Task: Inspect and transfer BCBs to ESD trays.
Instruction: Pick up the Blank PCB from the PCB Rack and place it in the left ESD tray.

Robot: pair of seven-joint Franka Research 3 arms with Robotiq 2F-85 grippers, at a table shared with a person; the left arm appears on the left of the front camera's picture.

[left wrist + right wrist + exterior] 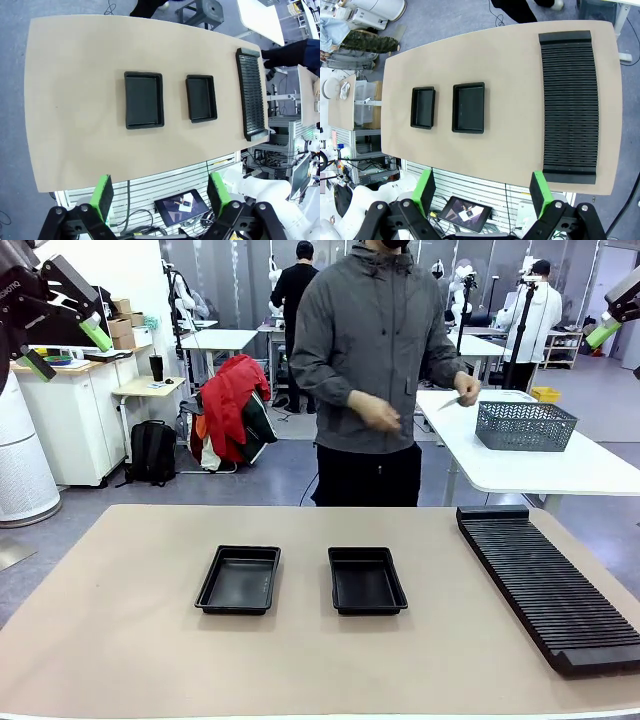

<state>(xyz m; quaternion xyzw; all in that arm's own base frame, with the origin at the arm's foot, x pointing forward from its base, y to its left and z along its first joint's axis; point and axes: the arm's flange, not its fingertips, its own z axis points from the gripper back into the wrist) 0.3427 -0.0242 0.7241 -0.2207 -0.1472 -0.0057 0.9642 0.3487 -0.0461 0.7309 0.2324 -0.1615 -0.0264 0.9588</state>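
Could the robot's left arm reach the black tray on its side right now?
Probably yes: the open left gripper hangs high above the beige table, and nothing covers the left shallow black plastic tray.

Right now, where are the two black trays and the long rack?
Left tray [238, 580]: front view, middle of its bare floor.
Right tray [366, 582]: front view, middle of its bare floor.
Rack [550, 585]: front view, middle of its ribbed top.
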